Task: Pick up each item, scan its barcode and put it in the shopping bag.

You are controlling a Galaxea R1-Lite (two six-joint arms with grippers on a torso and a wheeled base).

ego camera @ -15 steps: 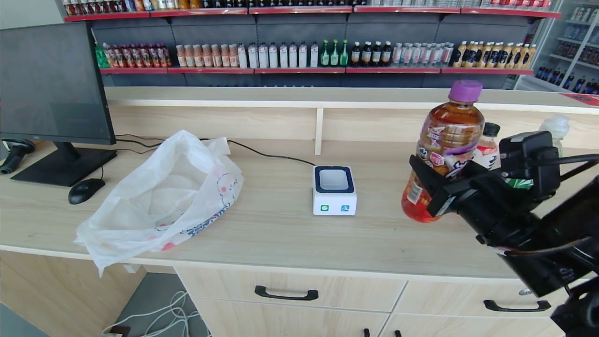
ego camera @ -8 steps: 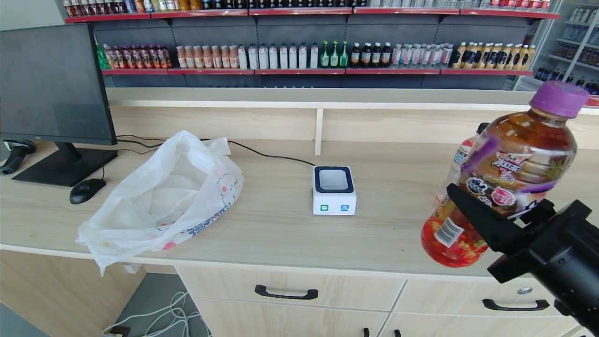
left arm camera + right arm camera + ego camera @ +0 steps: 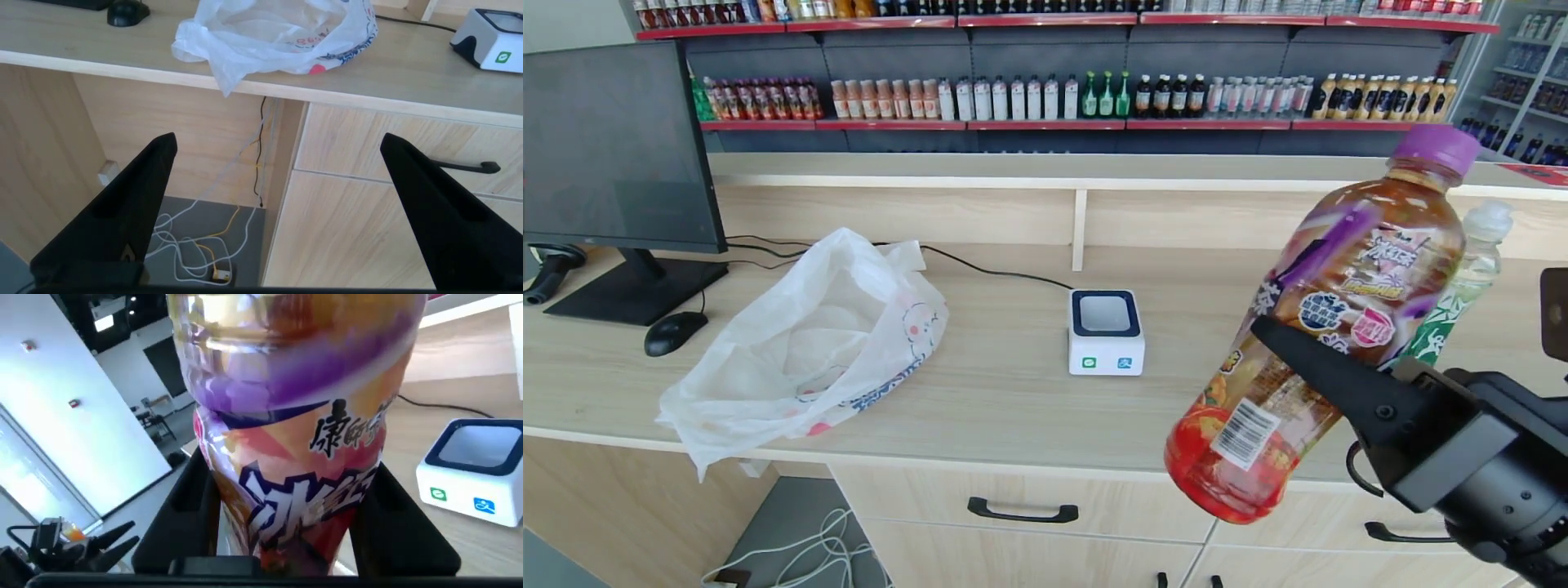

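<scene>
The right gripper clasps the amber, purple-capped plastic drink bottle in mid-air, tilted with its barcode outward, likely to present it to the white box scanner well apart; the left gripper hangs spread and empty

The left gripper and right gripper have matte black, wedge-shaped fingers. Right of the bottle, the boxy black wrist bears screws and a looped cable.
</scene>
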